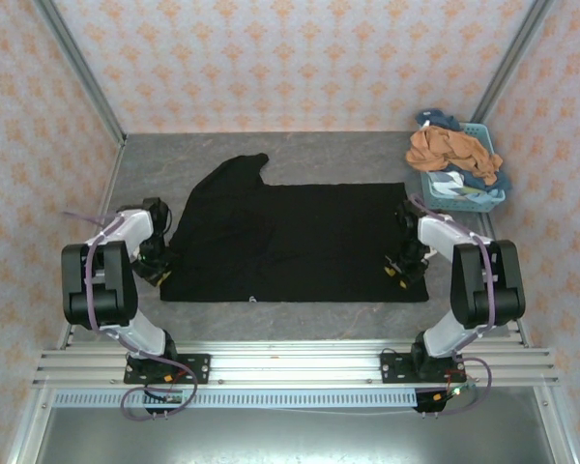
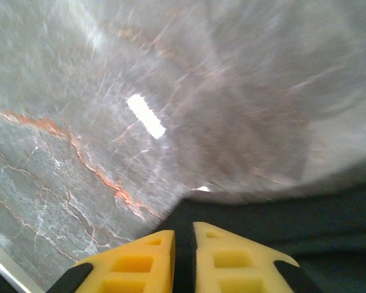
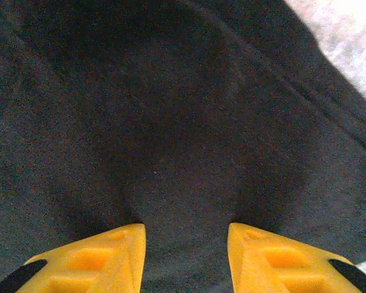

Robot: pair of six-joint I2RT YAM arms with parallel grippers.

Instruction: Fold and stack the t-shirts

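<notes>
Bare grey table lies open beyond the black t-shirt, which is spread flat in the middle. The walls stand close on both sides, and the basket with a rust-orange tee sits at far right. My left gripper is pinched nearly closed on the shirt's left edge. My right gripper hangs partly open over the shirt's right edge, holding nothing.
</notes>
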